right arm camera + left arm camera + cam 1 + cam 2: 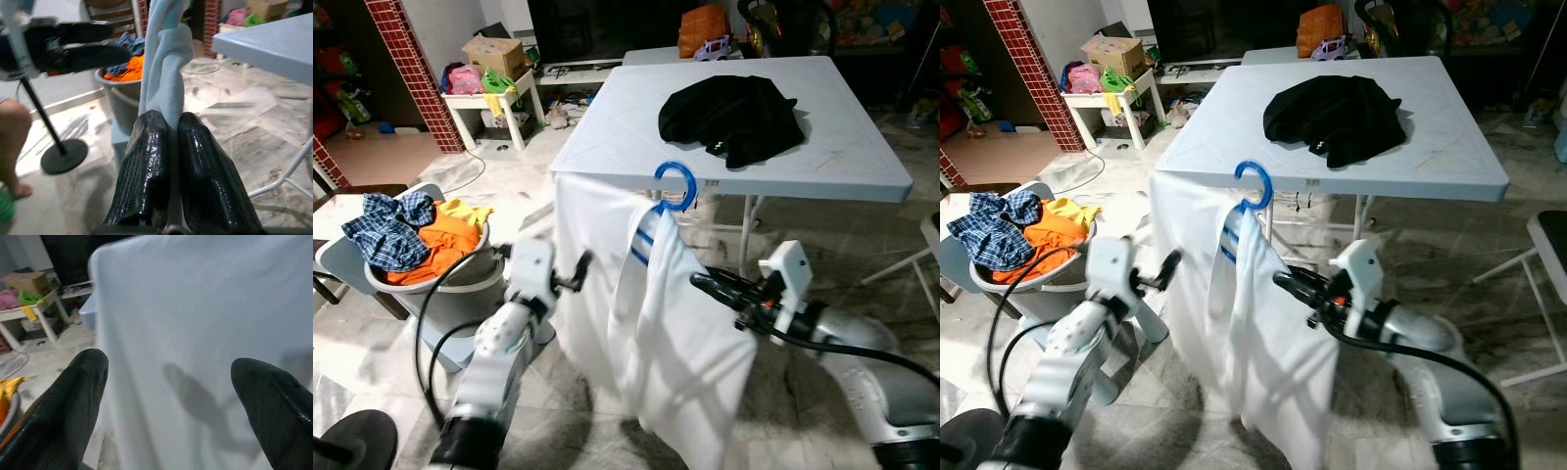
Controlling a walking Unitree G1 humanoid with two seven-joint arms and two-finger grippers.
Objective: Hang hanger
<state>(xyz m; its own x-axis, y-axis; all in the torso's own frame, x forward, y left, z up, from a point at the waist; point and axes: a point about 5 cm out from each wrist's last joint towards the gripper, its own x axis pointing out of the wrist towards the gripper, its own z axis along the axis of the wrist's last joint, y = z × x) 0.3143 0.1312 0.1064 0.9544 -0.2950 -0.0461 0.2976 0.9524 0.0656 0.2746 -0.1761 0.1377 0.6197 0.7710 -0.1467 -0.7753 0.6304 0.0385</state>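
Right gripper pinches shut a fold of the white shirt draped on a blue plastic hanger held up in front of the light-blue table's six-o'clock edge, left gripper wide open alongside.

My two head cameras look forward and down from above the arms, both taking in the worktop ahead, the white shirt held up in front of its near edge and the laundry basket on the left. My left wrist camera looks along the spread fingers of the left claw, very near that same shirt. My right wrist camera looks along the right claw leftward, past pinched cloth, to the basket and the worktop's edge.
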